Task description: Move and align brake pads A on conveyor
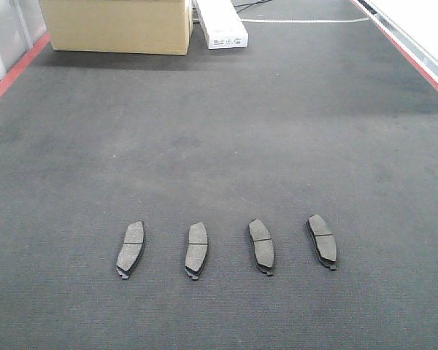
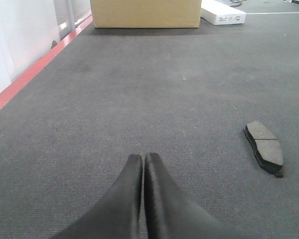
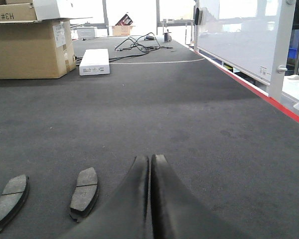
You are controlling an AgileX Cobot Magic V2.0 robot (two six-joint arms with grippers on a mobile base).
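Four brake pads A lie in a row across the near part of the conveyor (image 1: 219, 146), friction faces up, each with its long axis running roughly near to far. In the front-facing view, the leftmost pad (image 1: 131, 249) and the second pad (image 1: 196, 249) lean slightly to the right at their far ends, while the third pad (image 1: 261, 246) and the rightmost pad (image 1: 322, 240) lean slightly to the left. The pads are well apart from one another, with fairly even gaps between them, and none touches a neighbour. Each shows a dark centre groove across its grey face and a dark backing plate at its edge.

At the far end of the belt stands a cardboard box (image 1: 117, 25), with a flat white box (image 1: 220, 23) just to its right. Red edge strips (image 1: 11, 73) run along both sides of the belt.

The left gripper (image 2: 143, 159) hovers low over bare belt with its dark fingers pressed together, holding nothing; one pad lies to its right. The right gripper (image 3: 149, 162) likewise has its fingers pressed together and is empty, with two pads to its left. A tangle of cables (image 3: 139, 44) lies at the far end.
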